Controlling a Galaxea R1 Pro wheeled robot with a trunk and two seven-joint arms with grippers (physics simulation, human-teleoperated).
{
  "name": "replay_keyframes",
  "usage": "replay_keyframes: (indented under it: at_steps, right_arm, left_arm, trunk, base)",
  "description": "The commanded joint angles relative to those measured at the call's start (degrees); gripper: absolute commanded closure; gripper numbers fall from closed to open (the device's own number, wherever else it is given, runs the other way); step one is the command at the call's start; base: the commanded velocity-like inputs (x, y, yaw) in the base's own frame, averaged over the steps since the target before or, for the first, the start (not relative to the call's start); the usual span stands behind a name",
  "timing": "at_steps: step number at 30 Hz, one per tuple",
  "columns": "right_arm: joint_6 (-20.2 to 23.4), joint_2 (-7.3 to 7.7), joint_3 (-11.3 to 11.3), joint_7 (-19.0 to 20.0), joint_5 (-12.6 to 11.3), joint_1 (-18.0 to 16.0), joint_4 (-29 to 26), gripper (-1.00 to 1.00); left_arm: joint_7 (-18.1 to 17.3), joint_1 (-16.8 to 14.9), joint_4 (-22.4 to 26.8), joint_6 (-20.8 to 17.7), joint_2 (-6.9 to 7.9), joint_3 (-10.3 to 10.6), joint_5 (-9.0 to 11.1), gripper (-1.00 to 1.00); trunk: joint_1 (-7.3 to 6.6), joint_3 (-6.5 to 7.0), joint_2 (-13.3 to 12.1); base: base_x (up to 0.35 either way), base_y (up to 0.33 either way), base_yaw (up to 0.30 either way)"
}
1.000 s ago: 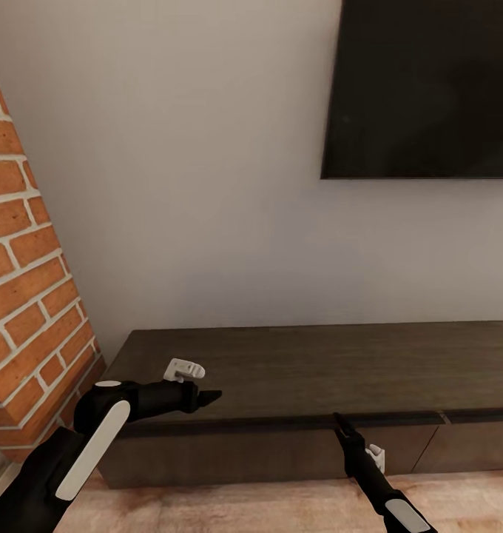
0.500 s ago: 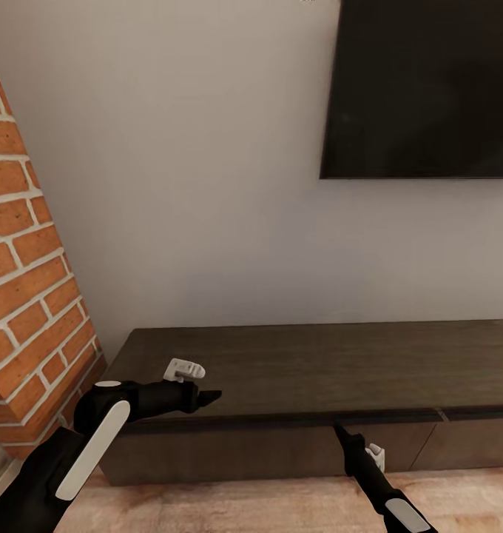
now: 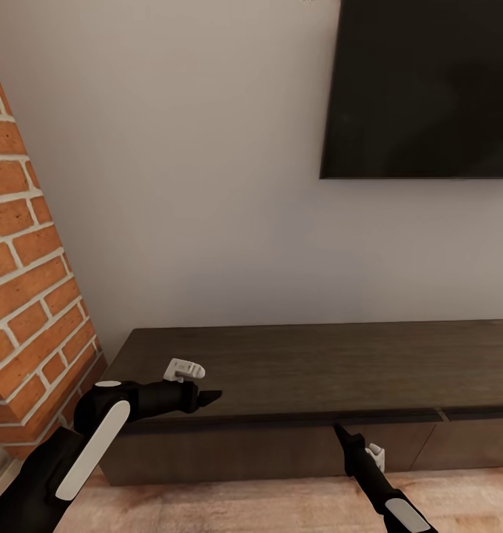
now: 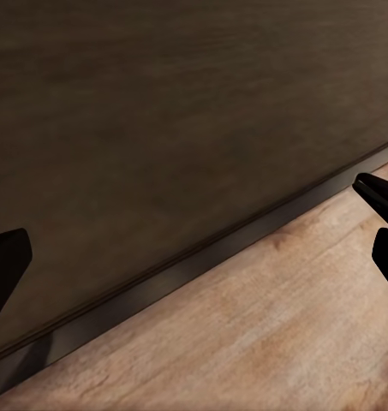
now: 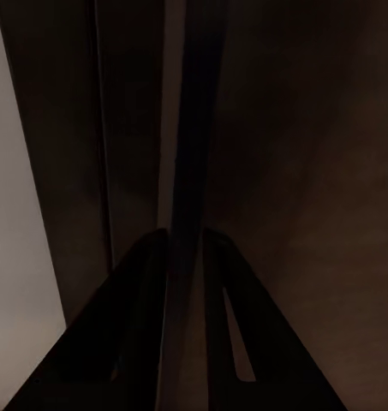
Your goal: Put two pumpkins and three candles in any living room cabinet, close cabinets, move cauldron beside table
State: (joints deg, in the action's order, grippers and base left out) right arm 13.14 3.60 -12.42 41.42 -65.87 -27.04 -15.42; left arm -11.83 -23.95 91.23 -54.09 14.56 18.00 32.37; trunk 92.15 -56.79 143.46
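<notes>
Since the oldest head picture, the drawer gap at the cabinet (image 3: 296, 370) front looks unchanged, and the right gripper (image 3: 339, 429) sits slightly lower and closer against the drawer front; the left gripper (image 3: 211, 397) is unchanged. Since the picture of half a second ago, almost nothing is found altered.

The cabinet is cut off at 3 o'clock in the head view, and the TV (image 3: 422, 89) is cropped at 12 and 3 o'clock. The brick chimney (image 3: 29, 296) is cut at 9 o'clock.

The left arm is held out level over the cabinet's near left edge, its fingers spread wide apart in the left wrist view (image 4: 194, 248), nothing between them. The right arm is reached up from 5 o'clock, its tip at the drawer's upper edge. In the right wrist view (image 5: 185, 248) the fingers are drawn nearly together; whether the thin dark edge is pinched cannot be told.
</notes>
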Motion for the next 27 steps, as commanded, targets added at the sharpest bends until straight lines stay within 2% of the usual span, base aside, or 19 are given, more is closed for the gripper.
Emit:
replay_keyframes:
  at_steps: [1, 14, 27]
  right_arm:
    - [0.65, 0.0, -0.07, 0.15, -0.66, -0.03, 0.04, 1.0]
    - [0.65, 0.0, -0.08, 0.15, -0.66, -0.03, 0.04, 1.0]
    - [0.65, 0.0, -0.06, 0.15, -0.73, -0.03, 0.04, 1.0]
  left_arm:
    - [-0.39, -0.04, 0.02, -0.14, 0.03, 0.02, -0.38, -1.0]
    - [-0.39, -0.04, 0.05, -0.14, 0.03, 0.04, -0.38, -1.0]
    - [-0.39, -0.04, 0.04, -0.14, 0.03, 0.13, -0.38, -1.0]
  trunk:
    - [-0.01, -0.05, 0.02]
    - [-0.01, -0.05, 0.02]
    - [-0.01, -0.05, 0.02]
  base:
    - [0.0, 0.0, 0.0]
    - [-0.012, 0.0, 0.0]
    - [-0.185, 0.0, 0.0]
